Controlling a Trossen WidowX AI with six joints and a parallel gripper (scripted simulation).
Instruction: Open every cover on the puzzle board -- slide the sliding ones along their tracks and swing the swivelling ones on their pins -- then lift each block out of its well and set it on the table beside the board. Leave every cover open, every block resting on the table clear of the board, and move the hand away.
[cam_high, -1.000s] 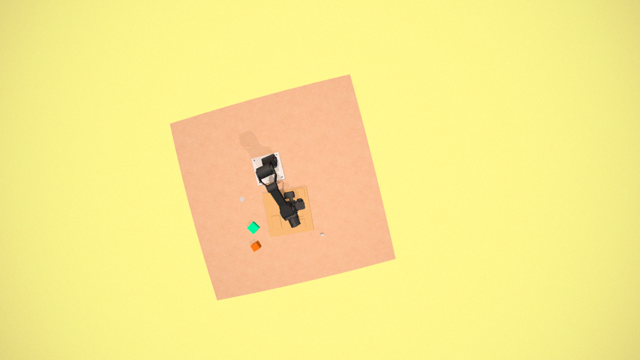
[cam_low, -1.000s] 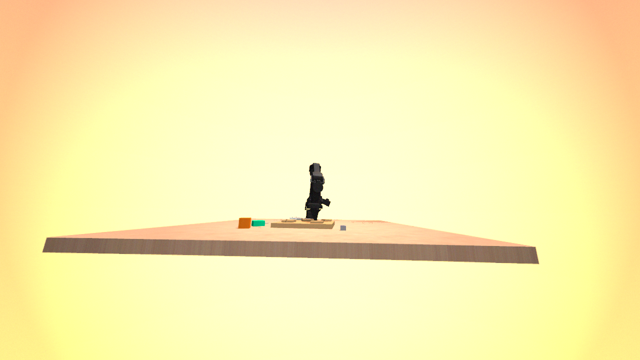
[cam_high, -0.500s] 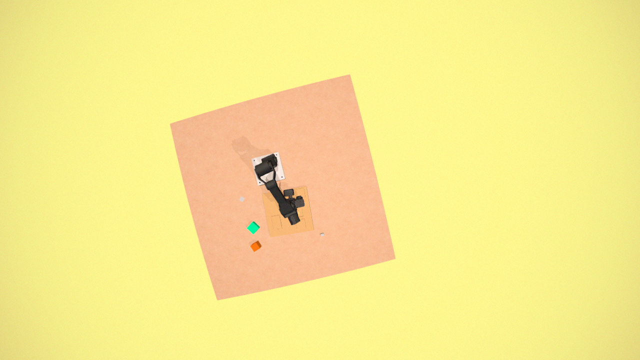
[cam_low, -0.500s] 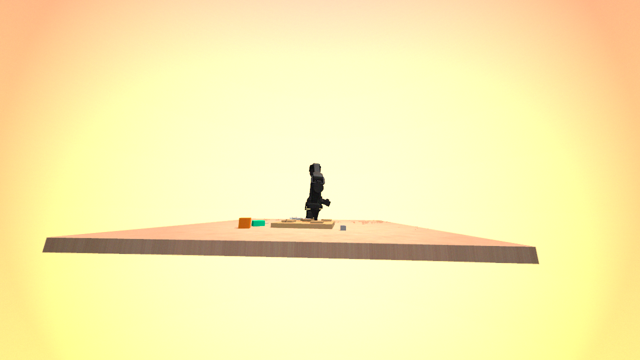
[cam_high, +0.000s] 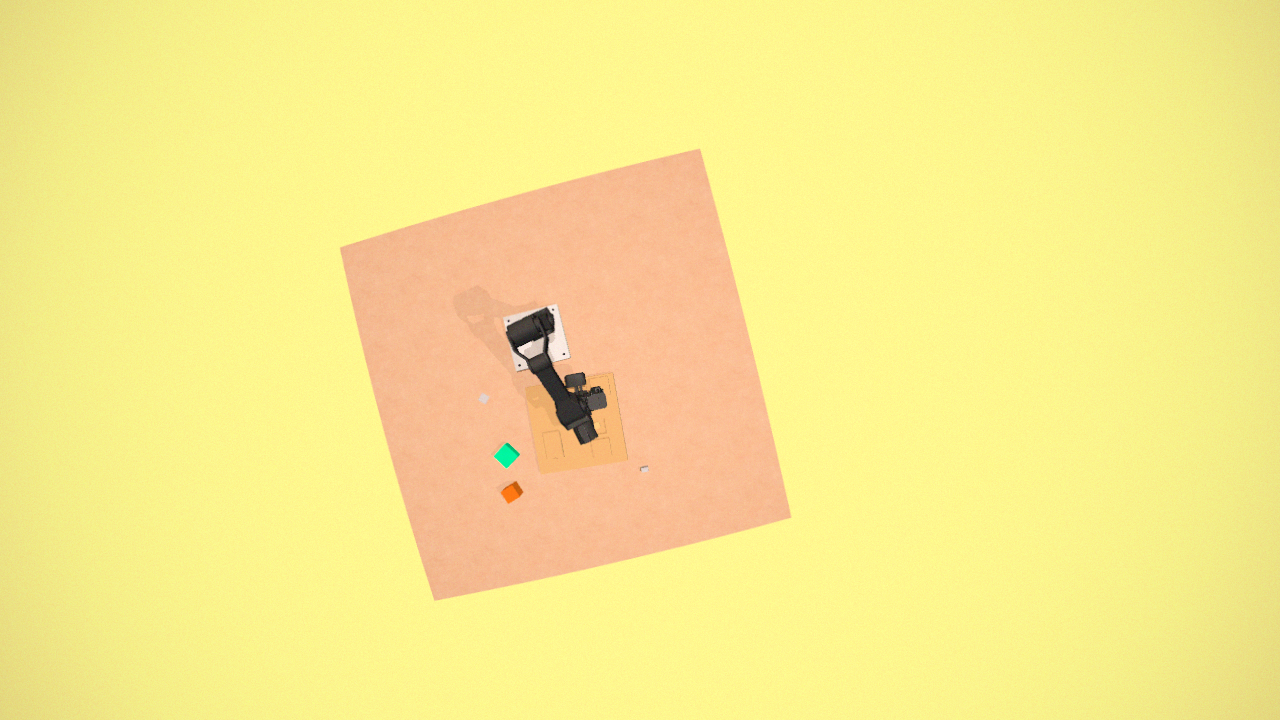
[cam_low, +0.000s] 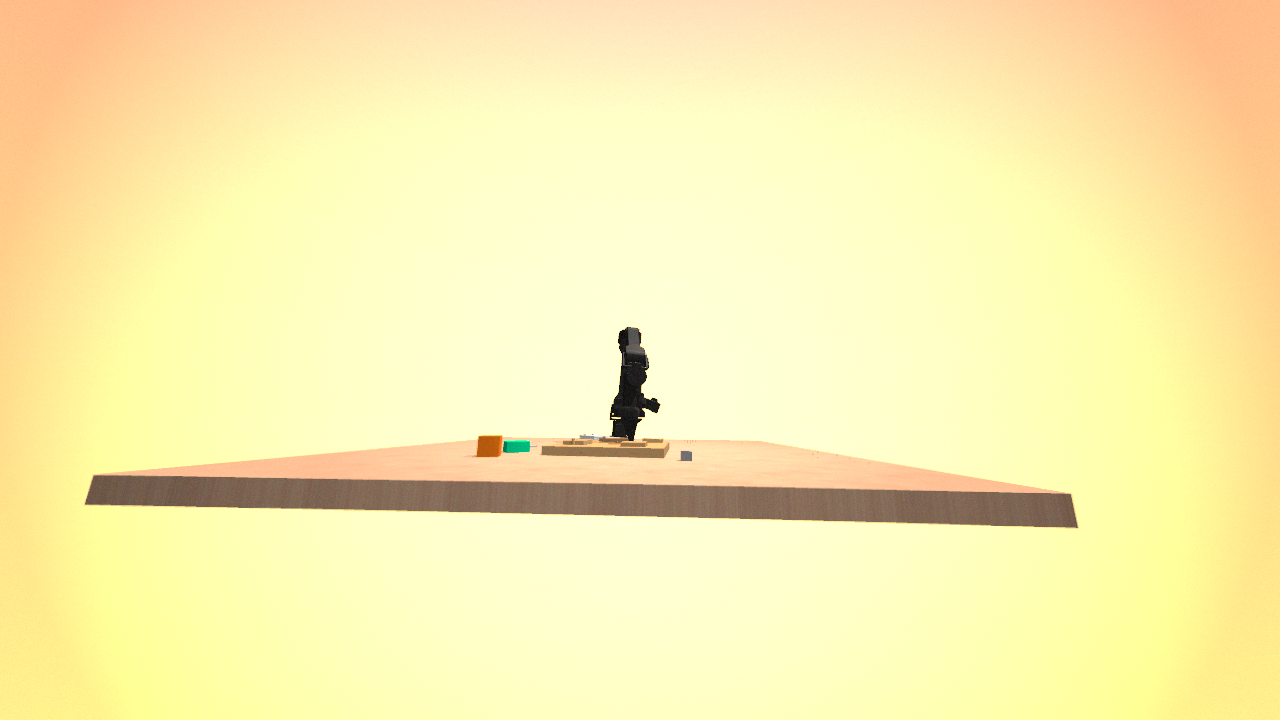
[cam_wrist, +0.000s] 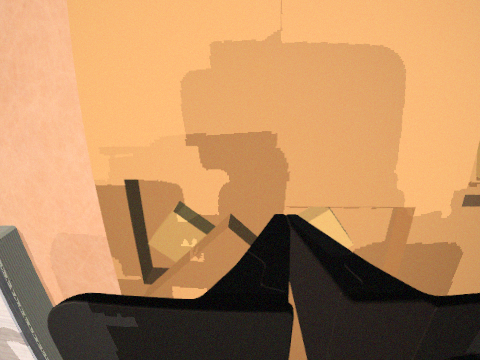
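The tan puzzle board (cam_high: 613, 447) (cam_low: 572, 450) (cam_wrist: 167, 20) lies on the table in front of the arm's base. My gripper (cam_high: 586, 436) (cam_low: 628, 436) (cam_wrist: 284, 225) is shut and empty, with its tips low over the board. In the wrist view a pale yellow block (cam_wrist: 172, 238) sits in a well on the left under a swung cover (cam_wrist: 200, 254). Another pale block (cam_wrist: 328, 220) shows just right of the fingertips. A green block (cam_high: 506, 454) (cam_low: 515, 445) and an orange block (cam_high: 511, 491) (cam_low: 488, 445) rest on the table left of the board.
The arm's white base plate (cam_high: 559, 344) (cam_wrist: 20, 354) sits behind the board. Two small grey bits (cam_high: 484, 398) (cam_high: 643, 468) (cam_low: 685, 455) lie on the table (cam_high: 680, 295) on either side of the board.
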